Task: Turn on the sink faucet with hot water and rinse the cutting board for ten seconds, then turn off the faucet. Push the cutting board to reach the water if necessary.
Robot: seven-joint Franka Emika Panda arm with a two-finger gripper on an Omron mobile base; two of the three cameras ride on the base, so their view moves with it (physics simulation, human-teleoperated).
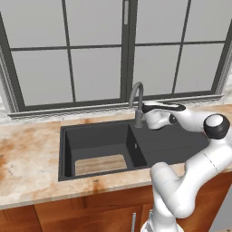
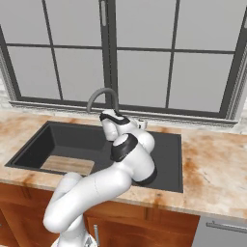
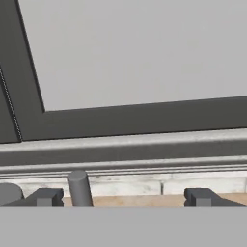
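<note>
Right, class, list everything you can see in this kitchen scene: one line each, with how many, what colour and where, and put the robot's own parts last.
Sink: one, dark charcoal, set into the counter, basin beside a flat drainboard.
Faucet: one, grey curved spout, behind the sink; no water runs.
Cutting board: one, light tan wood, flat on the basin floor at its near side.
Counter: one, mottled tan stone, around the sink.
Window: one, dark-framed grey panes, behind the counter.
Cabinets: reddish-brown wood, under the counter.
Arm: one, white with dark joints, reaching over the drainboard.
Gripper: one, open, at the faucet's base.

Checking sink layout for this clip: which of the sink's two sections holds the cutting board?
The deep basin, left of the sink faucet, holds the cutting board, flat on its floor. The flat drainboard section beside it does not.
</note>
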